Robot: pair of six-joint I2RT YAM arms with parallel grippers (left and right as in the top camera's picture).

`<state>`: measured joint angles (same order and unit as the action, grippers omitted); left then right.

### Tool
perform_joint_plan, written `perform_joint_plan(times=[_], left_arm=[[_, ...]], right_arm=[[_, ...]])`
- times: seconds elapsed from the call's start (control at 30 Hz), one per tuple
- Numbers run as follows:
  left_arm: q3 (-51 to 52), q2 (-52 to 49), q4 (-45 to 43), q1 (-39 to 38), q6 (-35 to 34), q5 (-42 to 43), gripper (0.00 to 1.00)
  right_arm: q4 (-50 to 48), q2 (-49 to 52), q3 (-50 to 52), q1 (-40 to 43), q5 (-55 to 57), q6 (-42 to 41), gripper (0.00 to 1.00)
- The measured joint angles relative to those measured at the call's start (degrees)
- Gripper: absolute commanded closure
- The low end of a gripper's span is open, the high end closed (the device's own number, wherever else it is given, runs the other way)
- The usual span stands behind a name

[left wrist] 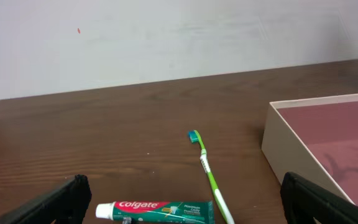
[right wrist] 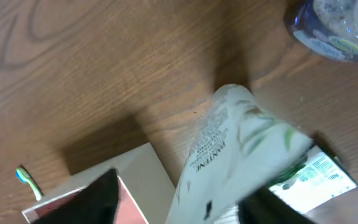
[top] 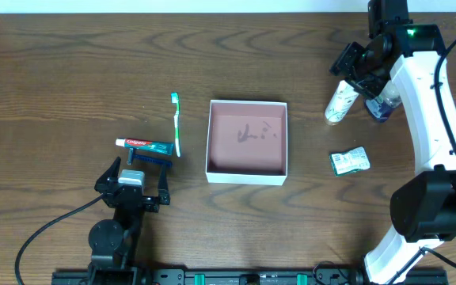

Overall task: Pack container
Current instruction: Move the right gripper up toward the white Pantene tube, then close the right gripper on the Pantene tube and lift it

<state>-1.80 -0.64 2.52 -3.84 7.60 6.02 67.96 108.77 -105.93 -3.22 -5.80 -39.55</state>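
Jaws spread wide and holding nothing, the left gripper [top: 137, 178] sat well left of the container [top: 247, 171], on the side nearer the arm bases. Just beyond it lay a toothpaste tube [top: 143, 145], touching or almost touching a dark blue item [top: 149, 160] we could not identify. A green toothbrush [top: 176, 125] lay between them and the container's left wall. The container itself sat open at mid-table, with nothing on its reddish floor but a dark scribble.

Right of the container lay a small green packet [top: 348, 161]. Farther from the bases, a white bottle [top: 340, 103] leaned at a slant under the right gripper [top: 356, 70]. A blue-labelled bottle [top: 382, 107] stood just right of the white one.

In the right wrist view the white bottle ran down between the two fingers. We could not tell whether the pads were already pressing it or were merely set around it.

We took the step in hand to be securing that white bottle for a carry leftward to the container. To do it well, we thought the squeeze should be firm, since the bottle looked smooth and rounded. The lift should go straight up, away from the blue-labelled bottle. The bottle should clear the container's right wall before coming down, and land near one side so the floor kept room for the rest.
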Motion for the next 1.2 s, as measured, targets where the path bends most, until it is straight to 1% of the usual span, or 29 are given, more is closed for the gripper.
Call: perform_joint_plan(times=[0.1, 0.27, 0.47, 0.63, 0.87, 1.2], left_arm=[[0.0, 0.0, 0.0, 0.0, 0.0, 0.0, 0.02], [0.0, 0.0, 0.0, 0.0, 0.0, 0.0, 0.02], [0.0, 0.0, 0.0, 0.0, 0.0, 0.0, 0.02], [0.0, 0.0, 0.0, 0.0, 0.0, 0.0, 0.02], [0.0, 0.0, 0.0, 0.0, 0.0, 0.0, 0.02], [0.0, 0.0, 0.0, 0.0, 0.0, 0.0, 0.02]], right_arm=[[0.0, 0.0, 0.0, 0.0, 0.0, 0.4, 0.58], [1.1, 0.0, 0.0, 0.0, 0.6, 2.4, 0.55], [1.6, 0.0, 0.0, 0.0, 3.6, 8.7, 0.55], [1.7, 0.0, 0.0, 0.0, 6.1, 12.8, 0.61], [1.4, 0.0, 0.0, 0.2, 8.2, 14.9, 0.71], [-0.7, 0.0, 0.3, 0.2, 9.3, 15.3, 0.73]])
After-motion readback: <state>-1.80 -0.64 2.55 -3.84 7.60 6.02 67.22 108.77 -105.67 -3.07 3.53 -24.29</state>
